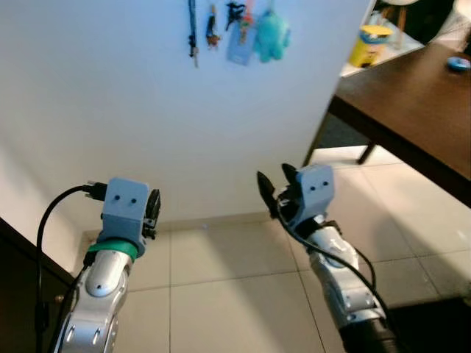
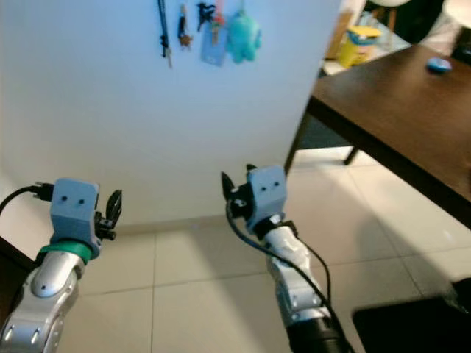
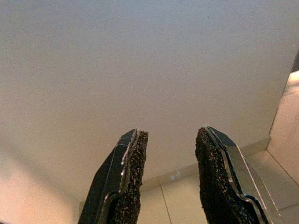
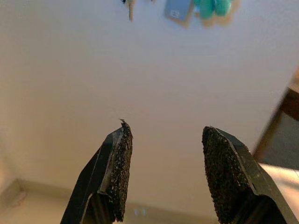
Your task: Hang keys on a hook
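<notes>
White wall (image 1: 147,110) ahead, table (image 1: 419,110) right

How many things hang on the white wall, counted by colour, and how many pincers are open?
Dark hanging items: 3, a thin dark lanyard, a small dark key bunch and a black charm.
Light blue flat tag: 1.
Teal plush toy: 1.
Total hanging: 5.
Open pincers: 2, the left pincer and the right pincer, both holding nothing.
</notes>
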You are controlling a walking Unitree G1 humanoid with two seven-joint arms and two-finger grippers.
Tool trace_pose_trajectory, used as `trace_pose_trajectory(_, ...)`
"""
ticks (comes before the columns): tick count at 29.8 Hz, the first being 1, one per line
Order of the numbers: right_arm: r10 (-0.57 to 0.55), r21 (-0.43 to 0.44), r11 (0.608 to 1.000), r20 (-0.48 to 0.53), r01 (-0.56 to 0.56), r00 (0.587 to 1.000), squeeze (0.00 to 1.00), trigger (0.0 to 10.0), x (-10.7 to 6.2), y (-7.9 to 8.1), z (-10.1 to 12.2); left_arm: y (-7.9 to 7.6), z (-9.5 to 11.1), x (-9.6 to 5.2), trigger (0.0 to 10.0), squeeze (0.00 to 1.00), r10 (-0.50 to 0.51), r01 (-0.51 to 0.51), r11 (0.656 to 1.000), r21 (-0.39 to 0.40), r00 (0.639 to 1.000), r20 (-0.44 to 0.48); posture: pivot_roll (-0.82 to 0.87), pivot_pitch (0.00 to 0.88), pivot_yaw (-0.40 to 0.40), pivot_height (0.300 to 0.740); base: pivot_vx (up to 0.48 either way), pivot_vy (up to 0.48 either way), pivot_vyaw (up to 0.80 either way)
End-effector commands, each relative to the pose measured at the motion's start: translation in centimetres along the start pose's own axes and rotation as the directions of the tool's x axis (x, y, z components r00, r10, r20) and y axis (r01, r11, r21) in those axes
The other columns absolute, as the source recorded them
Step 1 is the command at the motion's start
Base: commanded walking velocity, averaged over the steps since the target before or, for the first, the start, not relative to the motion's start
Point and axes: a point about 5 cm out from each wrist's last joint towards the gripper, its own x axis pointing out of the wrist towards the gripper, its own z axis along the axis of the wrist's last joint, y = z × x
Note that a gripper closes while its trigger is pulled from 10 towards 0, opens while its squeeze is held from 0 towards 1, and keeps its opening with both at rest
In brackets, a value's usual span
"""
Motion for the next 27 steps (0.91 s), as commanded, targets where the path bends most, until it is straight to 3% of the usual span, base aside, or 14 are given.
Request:
trace_pose_trajectory(1, 0.02, 0.012, 1.0, -0.006, -0.02, 1.0, 0.0, 10.0, 0.0, 0.8, -0.3, 0.3, -0.6, -0.3, 10.0, 0.0, 0.006, -0.006, 1.0, 0.005, 1.0, -0.023, -0.03, 0.062, 0.055, 0.74, -0.356, 0.0, 0.0)
trace_pose_trajectory(9, 0.022, 0.01, 1.0, -0.005, -0.022, 1.0, 0.0, 10.0, 0.0, 0.8, -0.3, 0.3, -0.5, -0.2, 10.0, 0.0, -0.001, 0.0, 1.0, -0.012, 1.0, -0.032, -0.03, 0.062, 0.056, 0.74, -0.045, 0.0, 0.0)
trace_pose_trajectory(16, 0.016, 0.019, 1.0, -0.007, -0.015, 1.0, 0.0, 10.0, 0.1, 0.6, -0.3, -0.8, 0.3, 0.2, 10.0, 0.0, -0.052, 0.039, 0.989, -0.144, 0.995, -0.085, -0.03, 0.063, 0.059, 0.74, 0.0, 0.0, -0.8)
trace_pose_trajectory(20, 0.012, 0.016, 1.0, -0.011, -0.012, 1.0, 0.0, 10.0, 0.3, 0.5, -0.4, -0.6, -0.6, 0.5, 10.0, 0.0, -0.043, 0.035, 0.995, -0.093, 0.995, -0.085, -0.04, 0.059, 0.059, 0.74, 0.0, 0.0, -0.8)
trace_pose_trajectory(27, 0.006, 0.01, 1.0, -0.013, -0.006, 1.0, 0.0, 10.0, 0.7, 0.3, -0.5, -0.8, -1.1, 1.0, 10.0, 0.0, -0.045, 0.038, 0.996, -0.076, 0.994, -0.096, -0.04, 0.058, 0.053, 0.74, 0.0, 0.0, -0.8)
